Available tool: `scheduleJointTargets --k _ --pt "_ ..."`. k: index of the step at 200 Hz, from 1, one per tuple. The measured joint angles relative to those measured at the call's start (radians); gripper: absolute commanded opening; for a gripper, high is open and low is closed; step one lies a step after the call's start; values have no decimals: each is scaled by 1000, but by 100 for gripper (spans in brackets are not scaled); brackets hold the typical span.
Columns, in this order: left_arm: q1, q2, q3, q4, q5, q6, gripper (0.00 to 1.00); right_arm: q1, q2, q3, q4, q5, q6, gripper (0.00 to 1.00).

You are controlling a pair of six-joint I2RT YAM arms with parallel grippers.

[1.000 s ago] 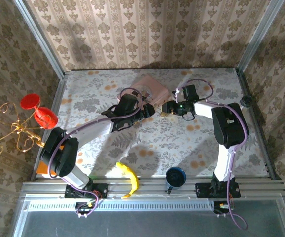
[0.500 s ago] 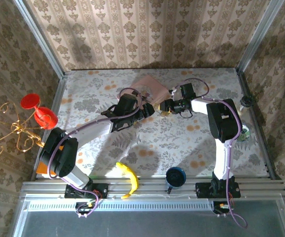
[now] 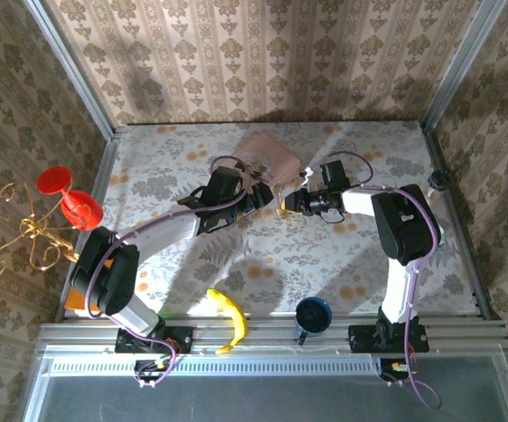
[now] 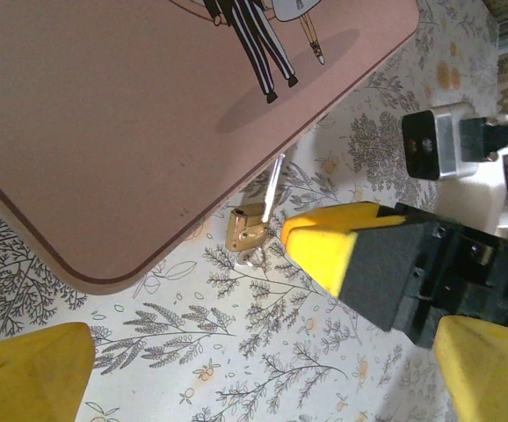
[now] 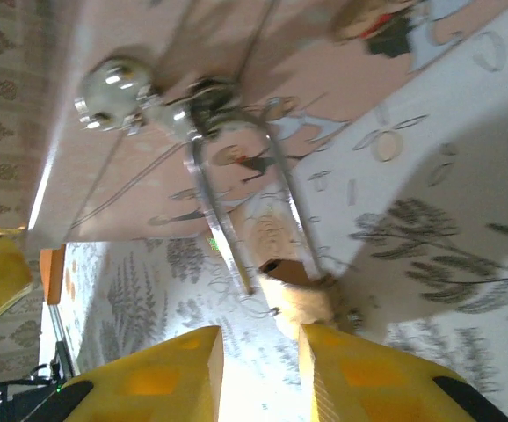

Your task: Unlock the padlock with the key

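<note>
Lying on the table (image 3: 236, 255) just beside the rounded corner of the pink box (image 4: 148, 114), the padlock (image 4: 247, 230) showed a small brass body. Its long silver shackle (image 5: 236, 211) slanted up against the box edge. A blurred silver cluster (image 5: 105, 92) sat at the shackle's top, on the lid. It may have been the key on its ring, but I could not tell.

Right hand (image 5: 258, 360): yellow fingers a narrow gap apart, with the padlock body right at their tips and apparently touching one. Whether it was pinched, I could not tell.

Left hand (image 4: 258, 352): released, fingers spread wide. It hovered over the same spot, facing the right hand across the padlock and touching nothing.

Judgement: the step in hand was securing the padlock body.
- Centre the brass body between the pads before clamping, since an off-centre pinch on something this small would likely flick it under the box edge.
- Grip the flat faces, leaving the keyhole end and shackle free.
- Keep the left hand clear until the body is steady, then sort out the key.
</note>
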Motion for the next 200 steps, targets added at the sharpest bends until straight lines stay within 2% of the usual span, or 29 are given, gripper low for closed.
scheduleJointTargets --k 35,84,147,200 --pt "6 0 -6 4 0 -2 100 19 -17 0 6 30 3 32" --pt "10 -25 -22 3 0 -2 100 1 -17 22 0 128 19 30" --pt "31 -48 -21 -24 -17 21 100 -21 40 86 42 133 71 29" --pt "66 -9 161 -231 -180 169 100 -19 72 92 52 111 82 32"
